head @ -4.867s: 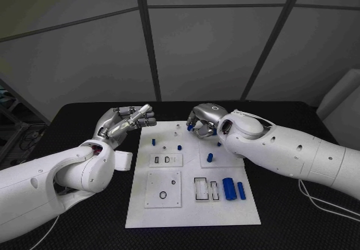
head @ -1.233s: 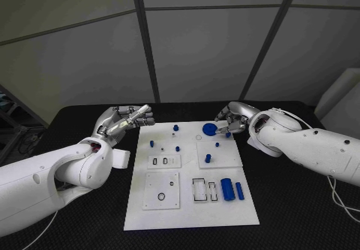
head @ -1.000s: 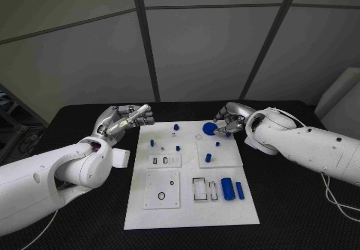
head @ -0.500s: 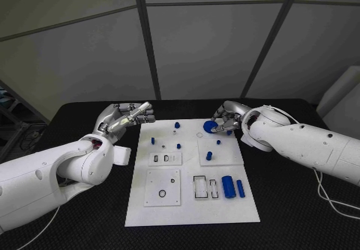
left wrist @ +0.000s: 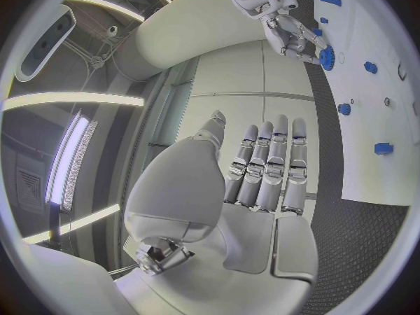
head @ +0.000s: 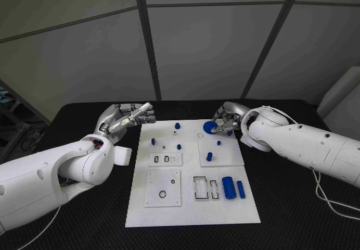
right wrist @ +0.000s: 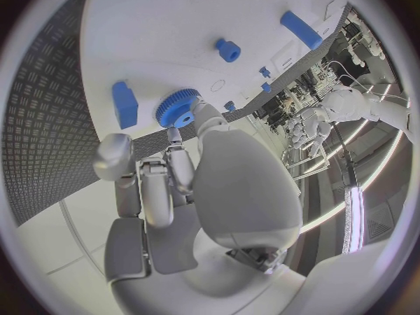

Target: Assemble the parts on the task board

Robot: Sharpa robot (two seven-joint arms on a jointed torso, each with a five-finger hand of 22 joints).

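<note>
Right hand has been travelling toward the far right corner of the task board since five seconds ago, when it was bending low over the board's far middle; over the last second it is barely drifting. Its fingers are pinching a blue gear, toothed rim plain in the right wrist view, and holding it just above the board's far end. Left hand is hanging off the board's far left corner, much as before; fingers are lying straight and pressed side by side, thumb alongside, carrying nothing.

On the board: a small blue peg is standing near the far edge, left of the gear. Two more small blue pieces are sitting further in, on the left part. A short blue cylinder is standing upright on the raised square plate on the right. A fat blue roller and a slimmer blue bar are lying side by side near the right edge, just beside a rectangular slot. A black-outlined round hole is in the near left plate.

Black table is carrying the board.
</note>
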